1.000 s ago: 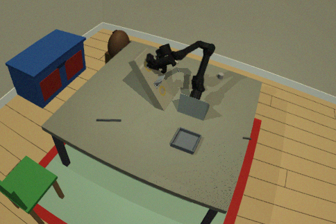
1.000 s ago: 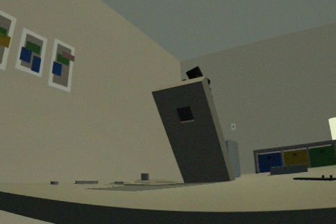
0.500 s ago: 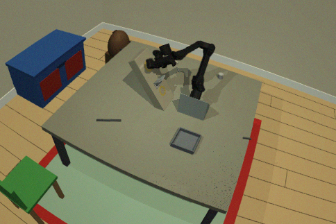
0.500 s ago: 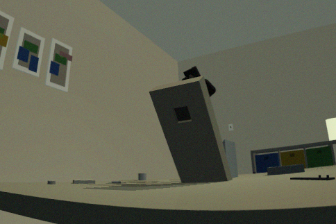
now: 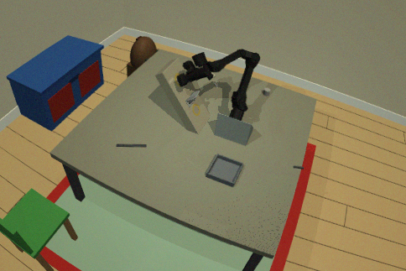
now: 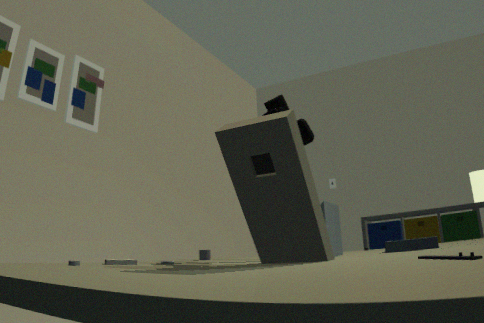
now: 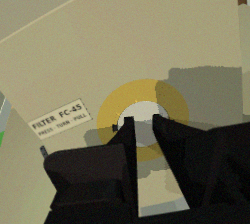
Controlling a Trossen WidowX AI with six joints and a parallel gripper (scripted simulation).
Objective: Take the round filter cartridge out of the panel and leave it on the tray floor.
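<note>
The service panel (image 5: 178,104) (image 6: 287,220) (image 7: 111,50) stands tilted on the table. The round pale filter cartridge (image 7: 145,106) sits in it inside a yellow ring (image 7: 106,112), its face toward the wrist camera. My gripper (image 5: 179,80) (image 7: 141,120) is shut on the cartridge, with both fingertips at its face; the slots are hidden behind them. A small dark notch shows at the cartridge's left edge. The panel hides the fingers in the exterior view. The grey tray (image 5: 219,180) (image 6: 411,244) lies away from the panel, with nothing visible inside.
A blue-grey upright block (image 5: 233,130) (image 6: 332,230) stands near the arm's base, between panel and tray. A second yellow ring (image 5: 196,109) is lower on the panel. A small grey cylinder (image 5: 266,91) (image 6: 204,254) stands behind the arm. A dark bar (image 5: 131,145) lies on the table.
</note>
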